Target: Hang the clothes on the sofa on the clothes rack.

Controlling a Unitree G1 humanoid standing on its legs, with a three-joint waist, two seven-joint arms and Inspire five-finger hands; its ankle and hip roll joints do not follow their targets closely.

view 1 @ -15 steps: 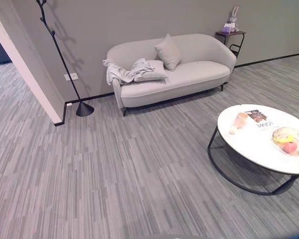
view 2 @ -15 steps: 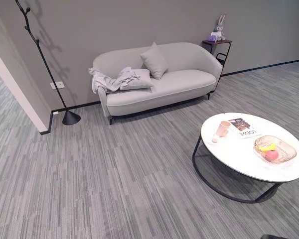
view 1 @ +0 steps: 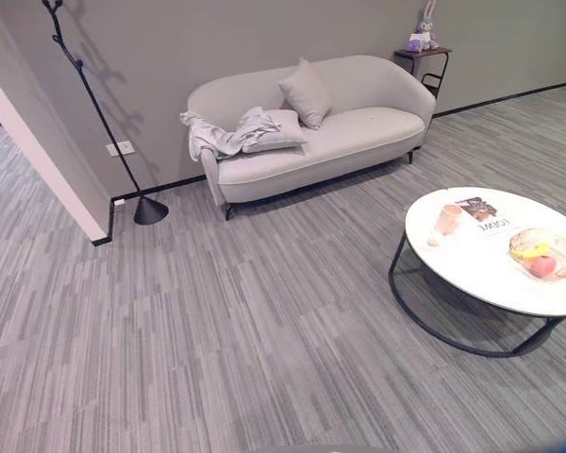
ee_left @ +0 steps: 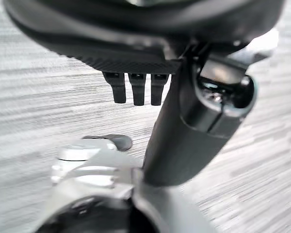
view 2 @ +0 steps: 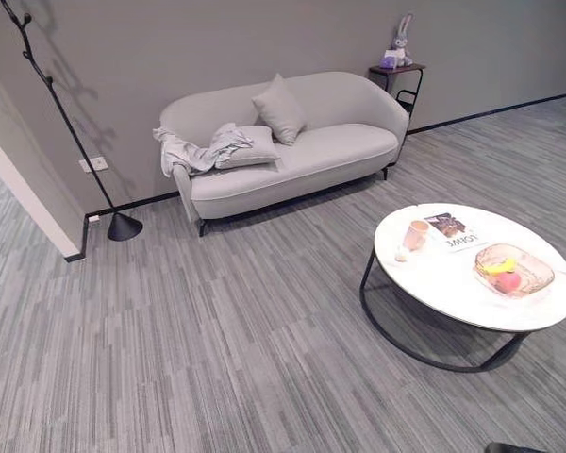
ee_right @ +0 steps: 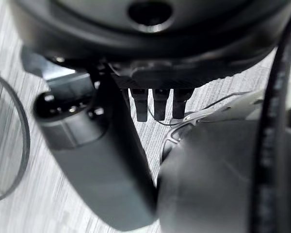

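the left hand (ee_left: 136,73) and right hand (ee_right: 155,92) hang empty, fingers straight and relaxed, since nothing is in reach. the grey clothes (view 1: 217,135) lie draped over the sofa (view 1: 358,132) arm nearest the clothes rack (view 1: 94,104), a short carry away.

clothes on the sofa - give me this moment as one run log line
stage: approach | clothes: draped over sofa left arm, untouched | clothes rack: bare, left of sofa | left hand: open, holding nothing | right hand: open, holding nothing
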